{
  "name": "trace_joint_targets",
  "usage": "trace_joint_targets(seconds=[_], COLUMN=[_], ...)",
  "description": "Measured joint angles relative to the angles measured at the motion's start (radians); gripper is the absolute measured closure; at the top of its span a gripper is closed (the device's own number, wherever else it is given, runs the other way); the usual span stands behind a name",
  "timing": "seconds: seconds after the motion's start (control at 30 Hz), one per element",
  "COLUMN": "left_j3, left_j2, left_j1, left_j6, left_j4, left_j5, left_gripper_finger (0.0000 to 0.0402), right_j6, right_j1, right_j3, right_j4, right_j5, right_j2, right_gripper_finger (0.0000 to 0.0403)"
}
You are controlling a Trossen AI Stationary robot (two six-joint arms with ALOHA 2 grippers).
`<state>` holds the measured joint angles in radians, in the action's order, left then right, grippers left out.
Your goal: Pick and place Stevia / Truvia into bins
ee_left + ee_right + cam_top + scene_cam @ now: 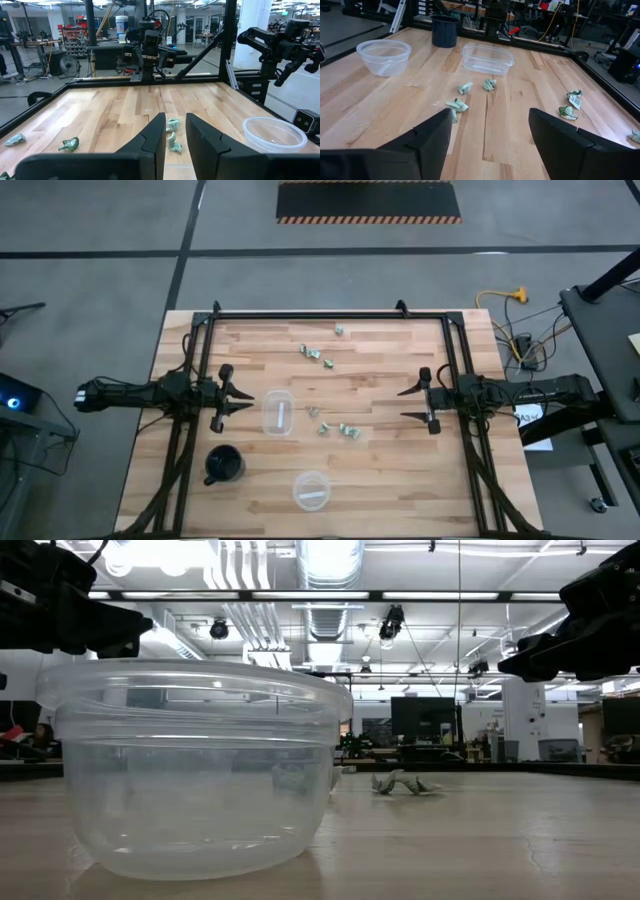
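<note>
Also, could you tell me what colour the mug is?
The mug is black, or very dark navy; the right wrist view shows it best.

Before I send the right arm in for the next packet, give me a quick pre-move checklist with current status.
1. Right gripper open and holding nothing: ok, jaws spread wide.
2. Left gripper clear of the work area: ok, it waits at the left side, beside the square bin.
3. Loose packets within reach: ok, a packet cluster lies between the right gripper and the square bin.
4. Bins upright: ok, the square bin and the round bin both stand upright.
5. Black mug off the path: ok.
6. Packet count in bins: zero.
</note>
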<state>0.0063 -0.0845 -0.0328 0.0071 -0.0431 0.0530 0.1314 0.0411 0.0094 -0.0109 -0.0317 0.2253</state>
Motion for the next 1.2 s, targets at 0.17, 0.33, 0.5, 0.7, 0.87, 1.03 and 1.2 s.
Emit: trace_joint_targets(seconds=[0.17, 0.33, 0.5, 0.7, 0.87, 1.03, 1.2], left_j3=[0.000, 0.000, 0.000, 0.000, 0.000, 0.000, 0.000], left_j2=[0.000, 0.000, 0.000, 0.000, 0.000, 0.000, 0.000], left_j1=[0.000, 0.000, 0.000, 0.000, 0.000, 0.000, 0.000], left_j6=[0.000, 0.000, 0.000, 0.000, 0.000, 0.000, 0.000], left_j4=[0.000, 0.000, 0.000, 0.000, 0.000, 0.000, 0.000], left_j5=[0.000, 0.000, 0.000, 0.000, 0.000, 0.000, 0.000], left_gripper_finger=[0.0344, 0.0344, 0.0344, 0.0344, 0.0344, 0.0344, 0.0344], right_j6=[0.000, 0.000, 0.000, 0.000, 0.000, 0.000, 0.000], right_j1=[0.000, 0.000, 0.000, 0.000, 0.000, 0.000, 0.000], right_j3=[0.000, 0.000, 0.000, 0.000, 0.000, 0.000, 0.000], right_j4=[0.000, 0.000, 0.000, 0.000, 0.000, 0.000, 0.000], right_j5=[0.000, 0.000, 0.000, 0.000, 0.000, 0.000, 0.000], right_j2=[0.000, 0.000, 0.000, 0.000, 0.000, 0.000, 0.000], right_gripper_finger=[0.0142, 0.0146, 0.0151, 0.0148, 0.0143, 0.0144, 0.0150])
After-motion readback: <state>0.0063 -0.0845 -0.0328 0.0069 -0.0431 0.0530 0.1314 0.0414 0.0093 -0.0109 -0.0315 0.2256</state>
